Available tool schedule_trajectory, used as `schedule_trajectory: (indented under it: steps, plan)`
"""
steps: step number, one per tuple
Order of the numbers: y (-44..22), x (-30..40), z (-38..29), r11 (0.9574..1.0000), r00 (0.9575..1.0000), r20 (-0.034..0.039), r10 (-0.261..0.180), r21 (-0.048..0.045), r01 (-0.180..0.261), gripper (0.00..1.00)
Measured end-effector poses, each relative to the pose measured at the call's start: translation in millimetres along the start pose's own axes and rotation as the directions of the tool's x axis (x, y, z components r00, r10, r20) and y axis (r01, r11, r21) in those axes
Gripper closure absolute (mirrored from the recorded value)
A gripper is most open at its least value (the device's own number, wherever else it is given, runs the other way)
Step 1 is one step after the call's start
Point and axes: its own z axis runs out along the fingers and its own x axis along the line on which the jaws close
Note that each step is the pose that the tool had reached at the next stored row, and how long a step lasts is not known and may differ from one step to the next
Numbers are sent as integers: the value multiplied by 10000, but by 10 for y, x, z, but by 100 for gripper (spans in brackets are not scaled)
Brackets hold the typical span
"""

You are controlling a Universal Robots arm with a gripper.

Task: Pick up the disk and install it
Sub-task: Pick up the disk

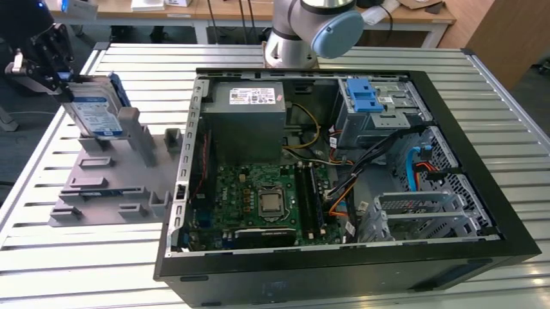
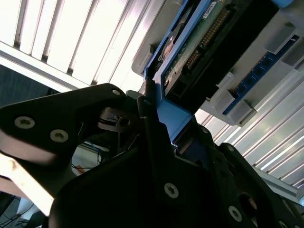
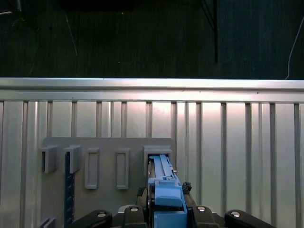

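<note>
Though half cut off at the exterior view's left, the hand (image 1: 60, 77) is clamped on the disk (image 1: 93, 111), which stands upright in the grey rack (image 1: 103, 193). Beside it, the open computer case (image 1: 344, 277) holds boards and cables.

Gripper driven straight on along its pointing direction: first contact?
The disk: its blue frame sits between the fingers of the gripper. Past it in that line is the grey holder the disk stands in, then probably the slatted table; depth is unclear.
</note>
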Motion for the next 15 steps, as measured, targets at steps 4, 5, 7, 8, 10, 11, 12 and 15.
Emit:
schedule_trajectory:
  steps: [4,5,7,8,10,11,12,15]
  plan:
    - [1,0,-40,10000,10000,0,0,0,0,64]
    - [1,-1,-49,10000,10000,0,0,1,0,64]
    - [2,-1,-65,10000,10000,0,0,0,0,64]
    - [2,-1,-72,10000,10000,0,0,1,0,64]
    - [2,-1,-87,10000,10000,0,0,2,0,64]
    - [2,-1,-95,10000,10000,0,0,0,0,64]
    - [3,-1,-101,10000,10000,0,0,1,0,64]
    - [3,-1,-117,10000,10000,0,-1,2,1,64]
